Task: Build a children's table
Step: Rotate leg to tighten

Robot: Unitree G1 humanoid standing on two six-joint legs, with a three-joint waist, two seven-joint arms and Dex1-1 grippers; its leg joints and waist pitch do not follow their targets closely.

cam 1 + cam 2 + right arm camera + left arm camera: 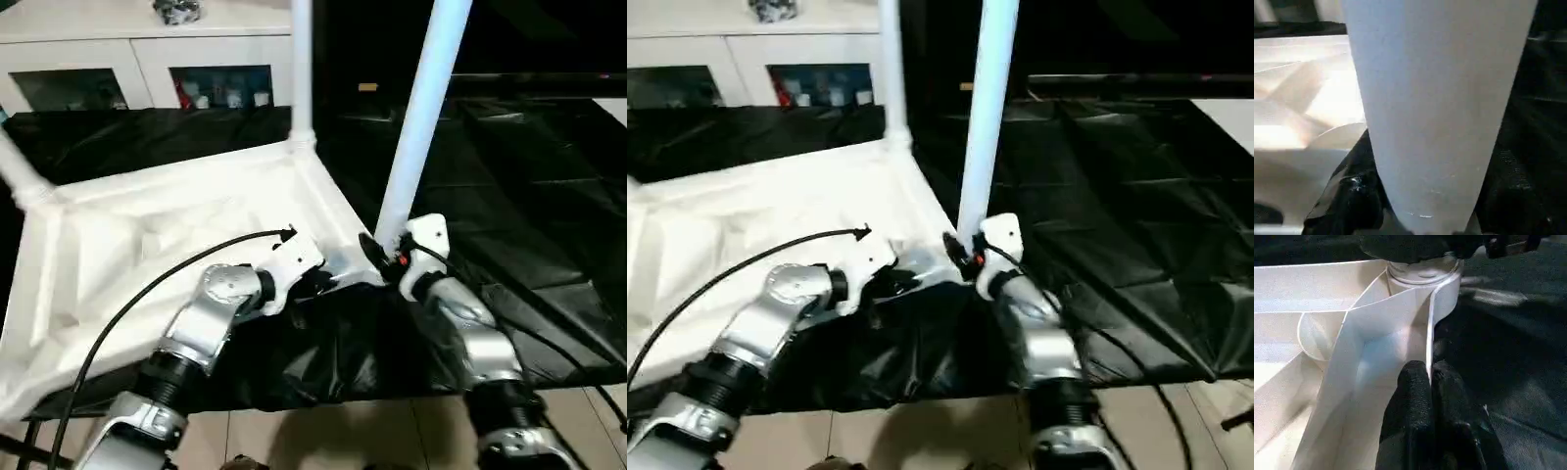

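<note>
The white tabletop (147,245) lies upside down on a black-covered surface, ribbed underside up. One leg (301,69) stands upright in its far corner socket, and another leg (20,176) rises at the left corner. A third leg (421,117) stands slightly tilted at the near right corner, its base between the fingers of my right gripper (384,257), which is shut on it. In the right wrist view this leg (1435,107) rises past a black finger (1352,196). My left gripper (1429,382) is shut on the thin rim wall (1420,313) of the tabletop, close to that same corner.
A white cabinet (147,59) with glass doors stands behind the work surface. Crumpled black sheeting (529,225) covers the surface to the right of the tabletop. Its near edge drops to a tiled floor (343,431) by my forearms.
</note>
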